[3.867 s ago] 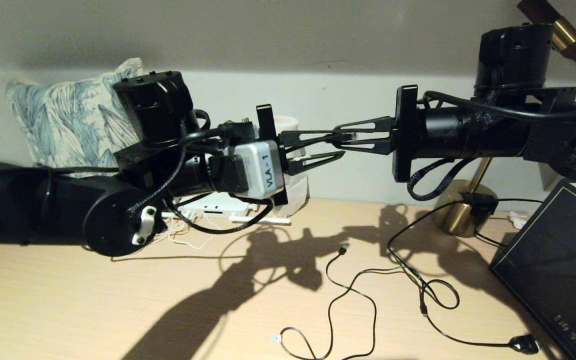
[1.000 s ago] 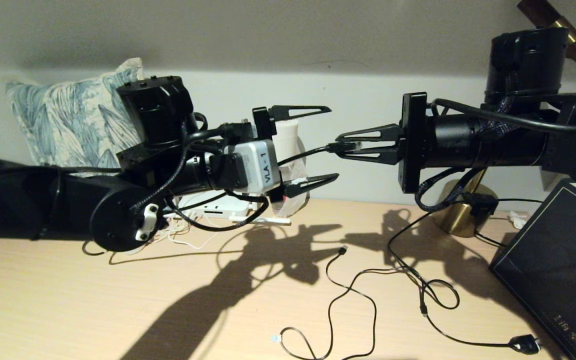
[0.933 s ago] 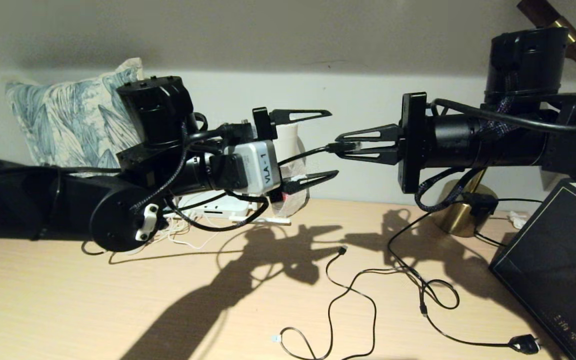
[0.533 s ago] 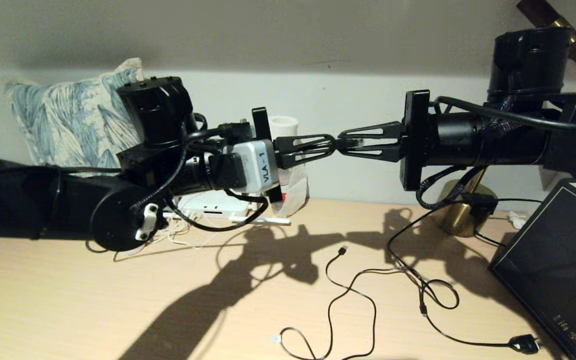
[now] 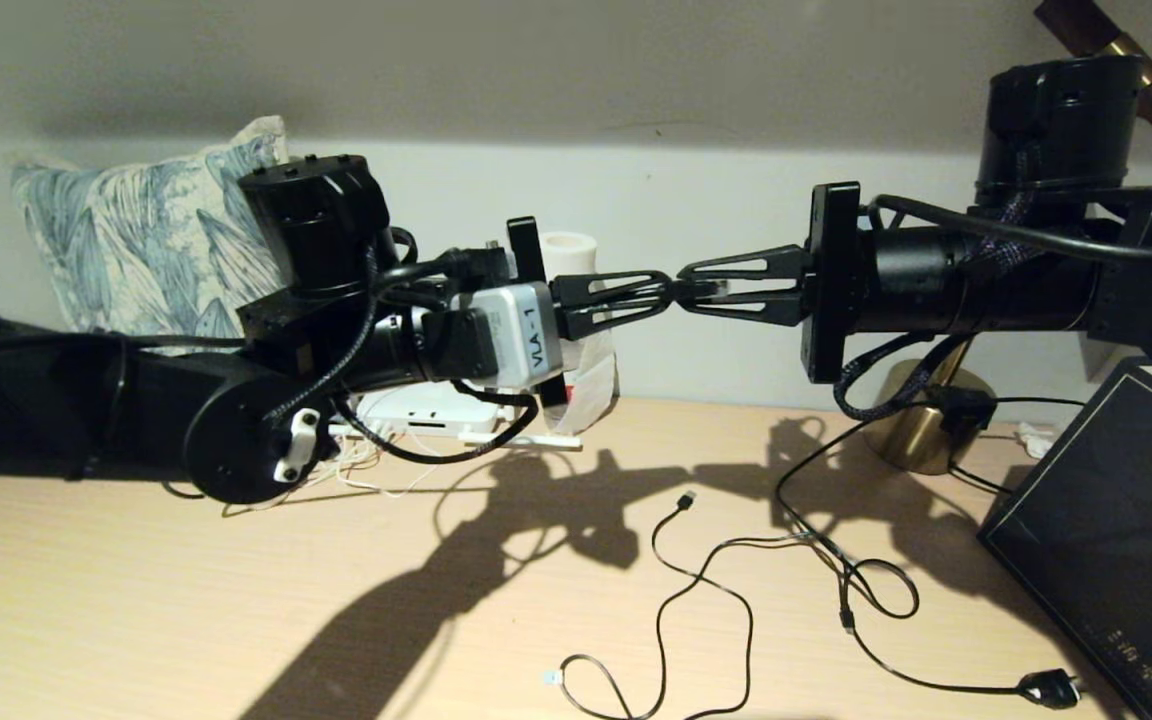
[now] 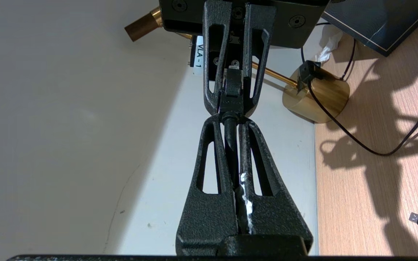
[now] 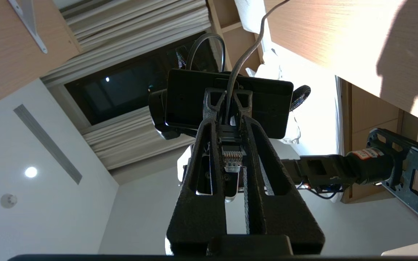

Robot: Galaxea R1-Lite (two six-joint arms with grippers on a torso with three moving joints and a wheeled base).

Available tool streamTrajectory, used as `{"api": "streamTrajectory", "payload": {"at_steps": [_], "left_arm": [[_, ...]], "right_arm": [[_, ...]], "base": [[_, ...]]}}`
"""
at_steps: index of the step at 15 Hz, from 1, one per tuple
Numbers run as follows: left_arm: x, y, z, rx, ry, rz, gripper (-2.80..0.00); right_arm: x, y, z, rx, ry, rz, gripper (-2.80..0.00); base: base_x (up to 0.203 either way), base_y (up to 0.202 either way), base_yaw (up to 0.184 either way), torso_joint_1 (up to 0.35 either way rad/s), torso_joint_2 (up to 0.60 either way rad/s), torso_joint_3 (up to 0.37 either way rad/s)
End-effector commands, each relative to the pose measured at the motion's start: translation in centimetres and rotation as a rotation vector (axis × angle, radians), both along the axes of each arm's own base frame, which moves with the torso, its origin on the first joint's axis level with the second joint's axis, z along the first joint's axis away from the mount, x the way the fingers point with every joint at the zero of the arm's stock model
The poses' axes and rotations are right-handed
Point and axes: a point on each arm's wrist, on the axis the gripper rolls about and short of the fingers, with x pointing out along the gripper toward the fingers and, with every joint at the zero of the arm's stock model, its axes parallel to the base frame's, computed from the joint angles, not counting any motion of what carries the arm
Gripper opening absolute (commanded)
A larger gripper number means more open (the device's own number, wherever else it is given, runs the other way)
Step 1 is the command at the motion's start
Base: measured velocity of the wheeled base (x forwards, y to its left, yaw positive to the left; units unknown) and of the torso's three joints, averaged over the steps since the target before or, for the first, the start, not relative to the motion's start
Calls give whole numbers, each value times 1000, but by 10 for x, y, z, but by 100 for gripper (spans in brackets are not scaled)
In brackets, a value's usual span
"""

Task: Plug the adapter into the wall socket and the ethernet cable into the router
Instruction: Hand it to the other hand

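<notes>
My two grippers meet tip to tip in the air above the table. The right gripper (image 5: 688, 288) is shut on the ethernet cable's clear clip plug (image 7: 230, 156), whose gold contacts face the right wrist camera. My left gripper (image 5: 669, 289) is shut on the thick black ethernet cable (image 6: 230, 143) just behind that plug (image 6: 233, 98). The white router (image 5: 426, 410) lies on the table at the back, mostly hidden behind my left arm, with one stick antenna (image 5: 521, 438) flat beside it. The adapter and the wall socket are out of view.
A thin black cable with a small dark plug (image 5: 686, 497) loops over the wooden table (image 5: 136, 600), ending in a black plug (image 5: 1046, 687). A brass lamp base (image 5: 921, 430) and a dark box (image 5: 1116, 520) stand at the right, a patterned pillow (image 5: 136, 240) at the back left.
The left gripper, open around the cable a second ago, has shut on it right at the right gripper's tips. The right arm has shifted slightly right.
</notes>
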Motion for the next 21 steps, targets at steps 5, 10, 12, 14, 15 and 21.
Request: {"api": "streamTrajectory", "payload": {"at_steps": [5, 10, 12, 14, 15, 21], "left_arm": [[0, -1, -1, 1, -10, -6, -280], [-2, -4, -1, 1, -5, -17, -280], [-2, -4, -1, 1, -5, -19, -280], [-3, -4, -2, 3, -3, -19, -280], [-3, -4, -2, 3, -2, -20, -280], [-5, -3, -8, 15, 17, -17, -280]], "right_arm": [[0, 0, -1, 3, 10, 5, -280], [1, 1, -2, 0, 13, 3, -280], [1, 1, -3, -2, 13, 4, -280], [1, 1, -3, -3, 13, 2, -280], [1, 1, -3, -3, 10, 2, -280], [1, 2, -3, -13, -9, -12, 0]], "base": [[0, 0, 0, 0, 0, 0], [0, 0, 0, 0, 0, 0], [0, 0, 0, 0, 0, 0], [0, 0, 0, 0, 0, 0], [0, 0, 0, 0, 0, 0], [0, 0, 0, 0, 0, 0]]}}
